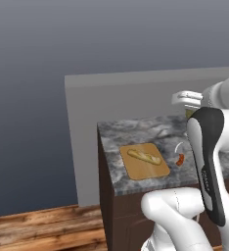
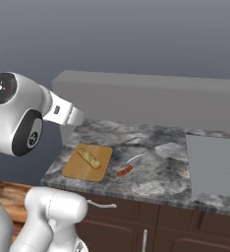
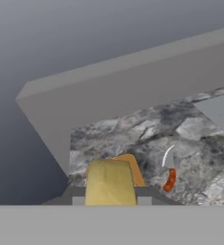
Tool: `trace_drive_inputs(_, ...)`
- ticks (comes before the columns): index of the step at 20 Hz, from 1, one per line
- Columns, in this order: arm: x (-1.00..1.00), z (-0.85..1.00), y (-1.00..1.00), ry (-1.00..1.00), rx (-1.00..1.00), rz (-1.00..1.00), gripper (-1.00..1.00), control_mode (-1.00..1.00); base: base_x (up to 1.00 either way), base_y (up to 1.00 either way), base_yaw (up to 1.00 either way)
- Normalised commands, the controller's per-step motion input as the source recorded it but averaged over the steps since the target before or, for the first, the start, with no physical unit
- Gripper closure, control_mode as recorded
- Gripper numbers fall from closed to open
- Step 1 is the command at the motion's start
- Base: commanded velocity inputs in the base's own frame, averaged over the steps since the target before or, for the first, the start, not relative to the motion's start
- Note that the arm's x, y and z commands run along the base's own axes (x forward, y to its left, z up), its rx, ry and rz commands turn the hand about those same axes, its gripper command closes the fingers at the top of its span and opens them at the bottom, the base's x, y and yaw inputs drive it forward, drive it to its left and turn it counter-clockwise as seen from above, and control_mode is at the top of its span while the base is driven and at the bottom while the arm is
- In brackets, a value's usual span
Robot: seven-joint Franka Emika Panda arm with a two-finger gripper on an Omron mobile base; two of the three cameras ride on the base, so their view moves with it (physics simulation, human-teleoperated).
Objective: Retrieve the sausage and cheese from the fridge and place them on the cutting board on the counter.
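A pale yellow block of cheese (image 3: pixel 110 182) sits between my fingertips, with my gripper (image 3: pixel 110 198) shut on it. The hand (image 1: pixel 187 100) hovers high in front of the cutting board on the marbled counter, on my side of it. The tan cutting board (image 1: pixel 141 172) (image 2: pixel 82 171) lies near the counter's left front corner, and its edge (image 3: pixel 134 170) peeks out just beyond the cheese. A tan loaf-like piece (image 1: pixel 145 156) lies across the board. The sausage and the fridge are out of view.
A small knife with an orange-red handle (image 1: pixel 179 159) (image 2: pixel 125 170) (image 3: pixel 170 179) lies on the counter right of the board. A grey wall (image 2: pixel 151 98) rises behind the counter. A flat grey panel (image 2: pixel 215 165) is set into the top at the right. The counter ends just left of the board.
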Motion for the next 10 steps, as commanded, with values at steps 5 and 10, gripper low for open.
trace_drive_inputs(5,0.05,-0.02,0.00,0.02,0.00,0.00,1.00,-1.00,0.00,0.00,0.00)
trace_drive_inputs(10,0.54,-0.38,0.00,0.35,-0.03,0.12,1.00,-1.00,0.00,0.00,0.00)
